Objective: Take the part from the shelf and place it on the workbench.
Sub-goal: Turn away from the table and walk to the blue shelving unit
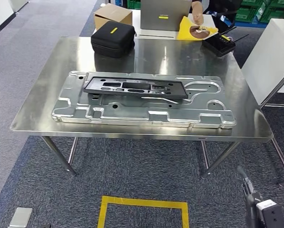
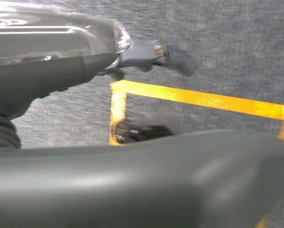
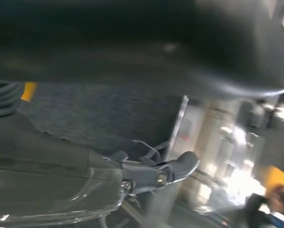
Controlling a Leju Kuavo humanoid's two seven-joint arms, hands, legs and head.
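So the right hand [image 1: 249, 190] only pokes into the head view at the bottom corner, mostly cut off, and its wrist view is blurry; fingers look stretched out with nothing in them. Left hand [image 2: 147, 52] hangs over grey carpet and a yellow floor marking [image 2: 205, 99], fingers extended, holding nothing, edges smeared. Further out, the black part [image 1: 135, 88] lies flat on a big silver panel [image 1: 143, 114] on the metal surface [image 1: 36, 107]. Behind it sits a black case [image 1: 113, 38]; a person's hand [image 1: 198, 18] is half out of frame.
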